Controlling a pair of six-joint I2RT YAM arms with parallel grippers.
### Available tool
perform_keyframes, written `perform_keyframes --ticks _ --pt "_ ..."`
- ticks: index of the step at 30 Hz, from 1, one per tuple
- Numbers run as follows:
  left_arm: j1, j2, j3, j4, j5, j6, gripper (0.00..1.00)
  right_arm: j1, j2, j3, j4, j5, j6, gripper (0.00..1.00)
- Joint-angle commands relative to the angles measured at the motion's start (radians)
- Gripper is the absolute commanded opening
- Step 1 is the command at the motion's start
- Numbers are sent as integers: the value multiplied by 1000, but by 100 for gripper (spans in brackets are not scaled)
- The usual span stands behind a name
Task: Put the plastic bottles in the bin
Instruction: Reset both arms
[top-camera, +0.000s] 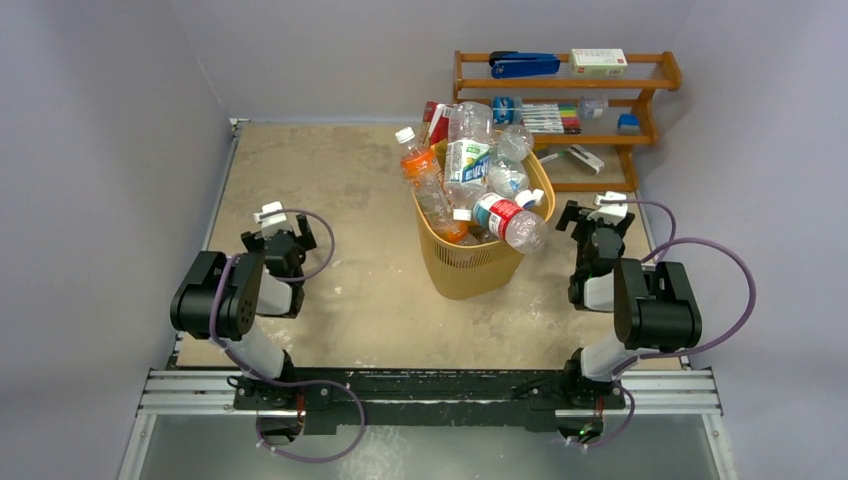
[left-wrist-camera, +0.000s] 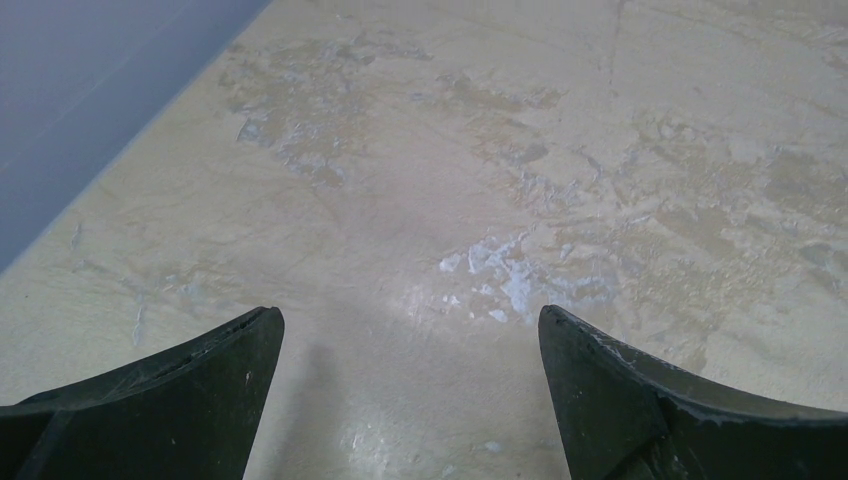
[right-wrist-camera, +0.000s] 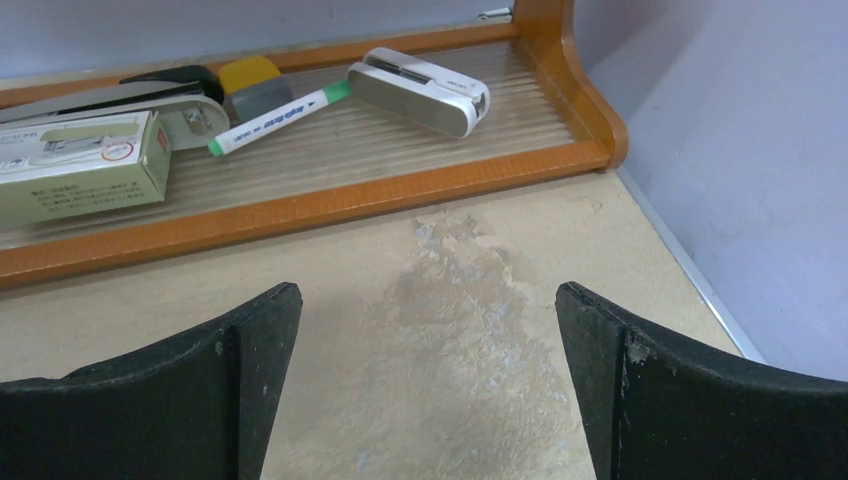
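The yellow-orange bin (top-camera: 470, 262) stands mid-table, heaped above its rim with several plastic bottles (top-camera: 470, 165). A red-labelled bottle (top-camera: 508, 221) lies across the rim on the right, and an orange-labelled one (top-camera: 421, 170) leans at the left. My left gripper (top-camera: 276, 226) hovers left of the bin, open; in the left wrist view its gripper (left-wrist-camera: 410, 325) frames only bare tabletop. To the right of the bin my right gripper (top-camera: 598, 218) is open too, and the right wrist view of the gripper (right-wrist-camera: 428, 300) has nothing between the fingers.
A brown wooden shelf rack (top-camera: 640, 100) stands at the back right with a blue stapler (top-camera: 525, 66) and a white box (top-camera: 598, 61). Its lowest tray (right-wrist-camera: 330, 200) holds a green marker (right-wrist-camera: 275, 119), a white stapler (right-wrist-camera: 420, 90) and a box (right-wrist-camera: 80, 165). Grey walls enclose three sides.
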Motion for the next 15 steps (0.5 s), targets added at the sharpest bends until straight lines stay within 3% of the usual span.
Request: perform_keyframes --ticks 1,15 --pt "5 5 47 22 -17 -12 99 0 -16 3 122 -21 -45 100" --pt "3 7 46 27 -16 -9 99 0 -5 -6 165 -18 -45 100"
